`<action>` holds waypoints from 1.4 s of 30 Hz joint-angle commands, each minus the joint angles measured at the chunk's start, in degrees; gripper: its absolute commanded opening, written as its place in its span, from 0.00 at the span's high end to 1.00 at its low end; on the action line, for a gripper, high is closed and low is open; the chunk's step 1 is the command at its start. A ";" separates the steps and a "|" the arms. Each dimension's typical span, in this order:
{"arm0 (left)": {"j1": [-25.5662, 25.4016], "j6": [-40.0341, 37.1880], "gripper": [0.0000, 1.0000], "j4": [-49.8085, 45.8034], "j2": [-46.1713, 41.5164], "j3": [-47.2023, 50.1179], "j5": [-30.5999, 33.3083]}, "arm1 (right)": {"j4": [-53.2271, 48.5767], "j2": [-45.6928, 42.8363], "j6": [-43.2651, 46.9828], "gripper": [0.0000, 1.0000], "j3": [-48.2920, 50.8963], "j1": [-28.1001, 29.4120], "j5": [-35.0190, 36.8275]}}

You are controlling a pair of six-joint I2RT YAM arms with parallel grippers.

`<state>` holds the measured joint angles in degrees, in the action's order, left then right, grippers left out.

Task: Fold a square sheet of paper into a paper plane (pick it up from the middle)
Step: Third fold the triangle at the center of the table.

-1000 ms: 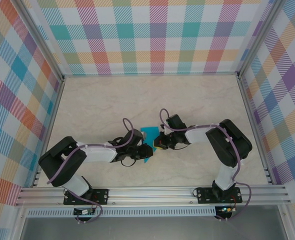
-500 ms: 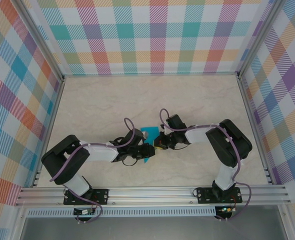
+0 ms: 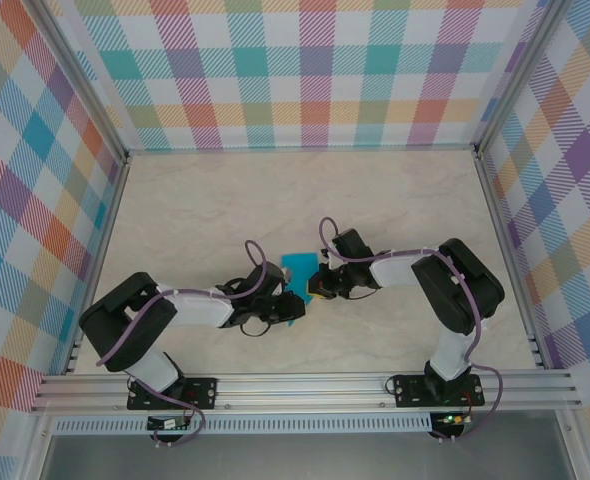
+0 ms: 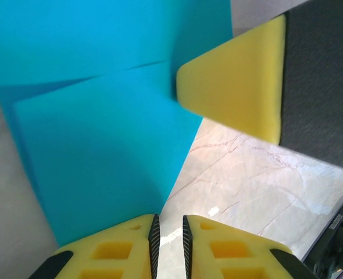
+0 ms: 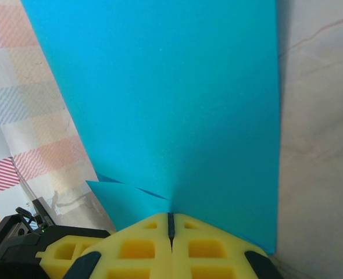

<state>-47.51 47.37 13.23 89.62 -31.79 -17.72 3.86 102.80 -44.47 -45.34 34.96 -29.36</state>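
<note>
The square sheet of paper (image 3: 297, 270) is teal, creased and folded smaller, and lies on the middle of the table. My right gripper (image 3: 313, 287) is shut on the sheet of paper (image 5: 171, 104), which fans out from the closed seam of the right gripper (image 5: 171, 215). My left gripper (image 3: 287, 303) is at the sheet's lower left edge. In the left wrist view the left gripper (image 4: 168, 218) stands narrowly open with bare table in the gap, and the paper (image 4: 102, 116) ends at the left fingertip. One of the right gripper's fingers (image 4: 235, 87) presses against the paper's far side.
The marble table (image 3: 195, 210) is boxed in by plaid walls (image 3: 305, 70) at the back and on both sides. An aluminium rail (image 3: 305, 385) carries both arm bases at the near edge. Both arms reach in towards the centre, their grippers almost touching.
The left arm has shifted slightly and its gripper has edged closer under the paper's lower edge. The right arm and its grip have not moved.
</note>
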 commanded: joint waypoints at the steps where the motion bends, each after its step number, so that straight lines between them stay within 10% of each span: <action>1: -0.50 0.67 0.79 -8.32 -2.08 3.11 1.36 | -6.36 1.93 0.96 1.00 1.13 0.03 5.44; 19: -0.44 3.60 0.77 -10.10 -13.77 0.95 3.93 | -6.23 2.05 -0.09 1.00 1.25 -0.04 5.91; 25: -0.51 16.49 0.77 3.17 -11.09 3.75 3.72 | -6.50 2.27 -0.09 1.00 1.14 0.02 6.11; 42: -2.70 18.10 0.76 4.19 0.64 1.14 2.07 | -7.45 2.87 0.49 1.00 1.36 0.04 6.70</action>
<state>-49.12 64.79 18.33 89.97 -30.26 -15.88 3.53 102.83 -44.47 -45.47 34.98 -29.02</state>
